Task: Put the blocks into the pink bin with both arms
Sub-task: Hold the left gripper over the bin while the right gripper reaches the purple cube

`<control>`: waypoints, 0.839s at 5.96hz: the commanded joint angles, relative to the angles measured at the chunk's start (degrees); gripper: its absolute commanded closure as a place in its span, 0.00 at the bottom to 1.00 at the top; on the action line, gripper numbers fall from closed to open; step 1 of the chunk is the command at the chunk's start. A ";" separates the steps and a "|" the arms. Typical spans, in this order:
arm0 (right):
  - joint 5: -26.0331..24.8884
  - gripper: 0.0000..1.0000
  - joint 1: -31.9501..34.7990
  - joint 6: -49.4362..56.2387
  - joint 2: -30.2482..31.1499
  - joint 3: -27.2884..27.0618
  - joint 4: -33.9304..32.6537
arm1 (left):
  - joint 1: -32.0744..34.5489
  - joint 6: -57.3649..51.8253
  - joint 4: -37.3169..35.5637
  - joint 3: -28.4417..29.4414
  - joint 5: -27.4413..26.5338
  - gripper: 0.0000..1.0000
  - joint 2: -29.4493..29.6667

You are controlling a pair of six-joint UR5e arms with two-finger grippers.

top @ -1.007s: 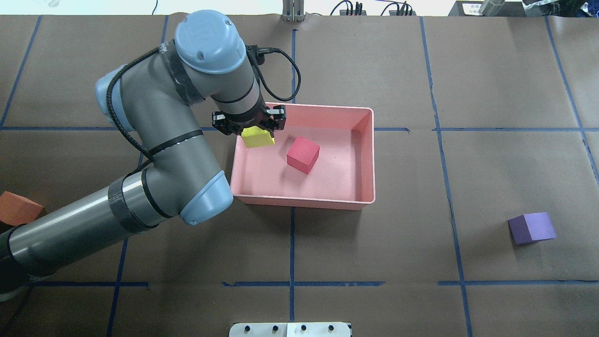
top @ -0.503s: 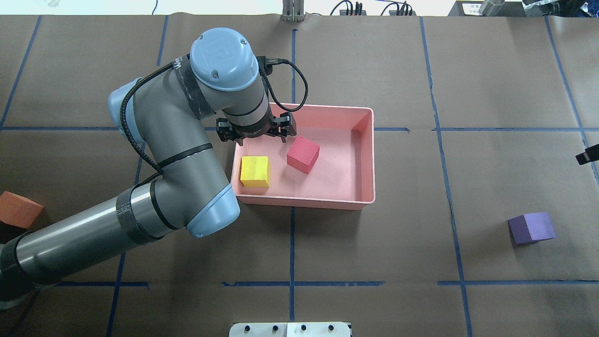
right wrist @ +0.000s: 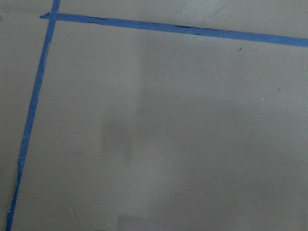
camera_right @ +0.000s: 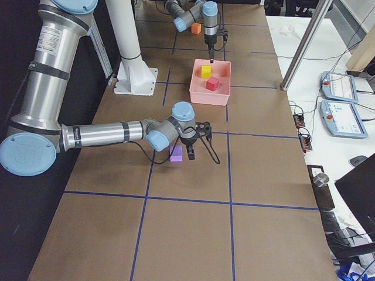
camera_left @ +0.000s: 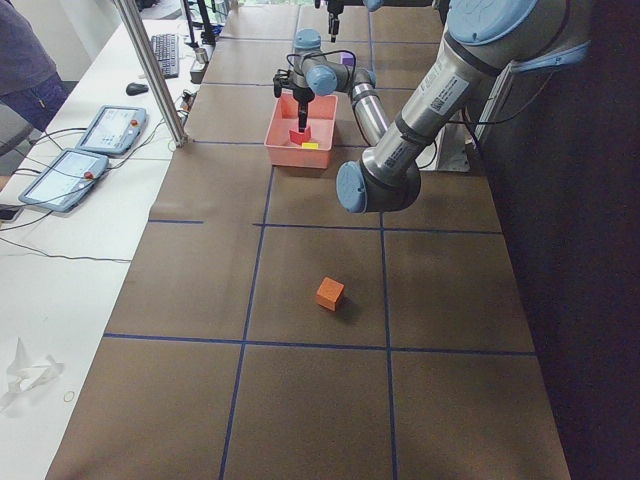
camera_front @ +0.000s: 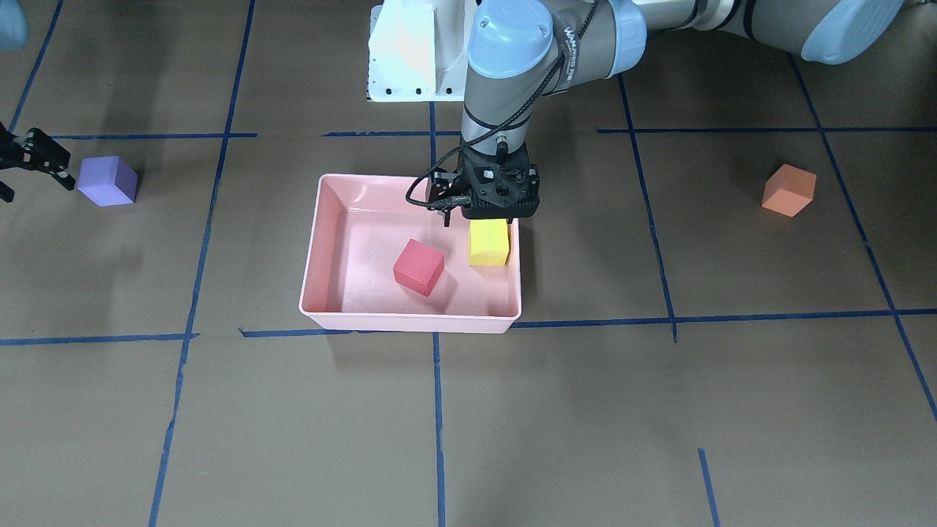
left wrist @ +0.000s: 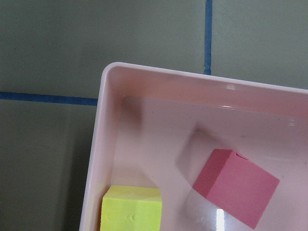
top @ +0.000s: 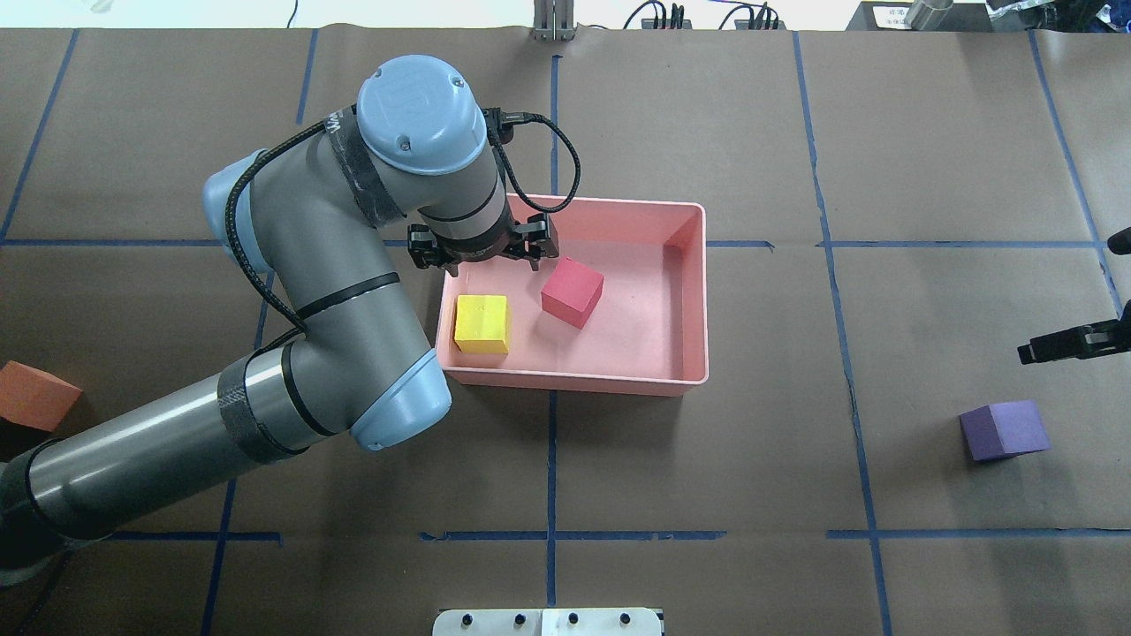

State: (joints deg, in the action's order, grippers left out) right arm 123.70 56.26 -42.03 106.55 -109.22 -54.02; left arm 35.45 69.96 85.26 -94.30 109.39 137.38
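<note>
The pink bin [top: 574, 382] sits at mid-table. In it lie the yellow-green block [top: 482, 324] near its left wall and the red block [top: 573, 291], tilted; both also show in the left wrist view [left wrist: 132, 209] [left wrist: 236, 185]. My left gripper [top: 482, 261] hovers open and empty over the bin's far-left corner, above the yellow-green block [camera_front: 489, 243]. The purple block [top: 1005, 430] rests on the table at right. My right gripper [camera_front: 36, 167] is open, in the air close beside the purple block [camera_front: 107, 181]. The orange block [top: 35, 395] lies far left.
Brown paper with blue tape lines [top: 552, 459] covers the table. The white pedestal base [camera_front: 410, 58] stands on the robot's side. Tablets [camera_left: 80, 150] and a metal post [camera_left: 150, 70] stand on the operators' side table.
My left gripper opened and the yellow-green block dropped into the bin near its left wall. My right gripper has come into the overhead view at the right edge, moving toward the purple block.
</note>
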 commanded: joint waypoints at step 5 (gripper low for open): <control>-8.21 0.00 -11.52 -8.24 3.40 -0.12 2.34 | -0.03 0.00 0.61 0.00 -0.05 0.00 -0.71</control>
State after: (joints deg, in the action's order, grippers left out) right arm 115.57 45.46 -50.24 109.80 -109.33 -52.03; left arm 35.42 69.96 85.73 -94.31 109.34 136.82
